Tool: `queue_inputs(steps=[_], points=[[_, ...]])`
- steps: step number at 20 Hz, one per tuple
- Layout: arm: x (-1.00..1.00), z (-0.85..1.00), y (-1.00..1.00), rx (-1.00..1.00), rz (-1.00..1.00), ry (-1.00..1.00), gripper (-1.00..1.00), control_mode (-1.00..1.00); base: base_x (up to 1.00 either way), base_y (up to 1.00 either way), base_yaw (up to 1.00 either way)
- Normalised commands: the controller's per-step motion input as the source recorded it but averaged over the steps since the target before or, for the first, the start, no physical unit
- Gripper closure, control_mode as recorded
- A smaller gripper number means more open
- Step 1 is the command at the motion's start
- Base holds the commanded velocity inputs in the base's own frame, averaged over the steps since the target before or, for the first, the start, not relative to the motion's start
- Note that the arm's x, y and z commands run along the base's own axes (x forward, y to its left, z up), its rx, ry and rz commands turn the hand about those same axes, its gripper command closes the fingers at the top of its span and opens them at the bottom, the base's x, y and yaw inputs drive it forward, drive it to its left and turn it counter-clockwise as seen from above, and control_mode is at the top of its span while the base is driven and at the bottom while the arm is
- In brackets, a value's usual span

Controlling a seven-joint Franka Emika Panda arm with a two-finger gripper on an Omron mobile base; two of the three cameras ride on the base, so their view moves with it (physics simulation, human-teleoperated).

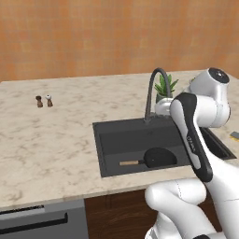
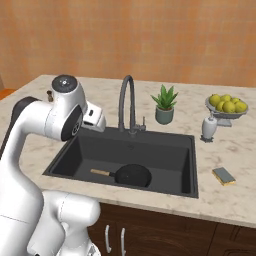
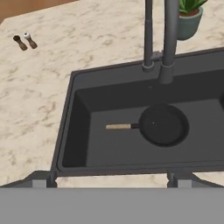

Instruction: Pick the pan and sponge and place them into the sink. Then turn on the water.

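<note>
One of the two items is already in place: the small round black frying pan with its straight light-brown wooden handle (image 2: 131,175) lies flat on the floor of the large dark-grey rectangular sink (image 2: 165,150). Left to fetch, the small yellow sponge with a grey-green top (image 2: 223,176) sits near the counter's front edge, right of the basin. It looks light, soft and squashable; pinching its long sides should hold. The two-finger gripper (image 3: 111,180) hangs above the sink's front rim, fingers spread, holding nothing.
</note>
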Motion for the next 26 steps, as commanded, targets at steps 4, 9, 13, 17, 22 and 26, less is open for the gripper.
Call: queue_inputs(steps=[4,9,13,17,22,26], points=[[0.0,0.0,0.0,0.0,0.0,0.0,-1.0,1.0,-0.05,-0.16,-0.03],[0.0,0.0,0.0,0.0,0.0,0.0,-1.0,1.0,0.0,-0.51,-0.07],[0.0,0.0,0.0,0.0,0.0,0.0,-1.0,1.0,0.0,-0.52,-0.03],[0.0,0.0,0.0,0.0,0.0,0.0,-1.0,1.0,0.0,-0.31,0.0],[0.0,0.0,0.0,0.0,0.0,0.0,-1.0,1.0,0.06,-0.12,0.0],[0.0,0.0,0.0,0.0,0.0,0.0,-1.0,1.0,0.22,-0.14,0.0]])
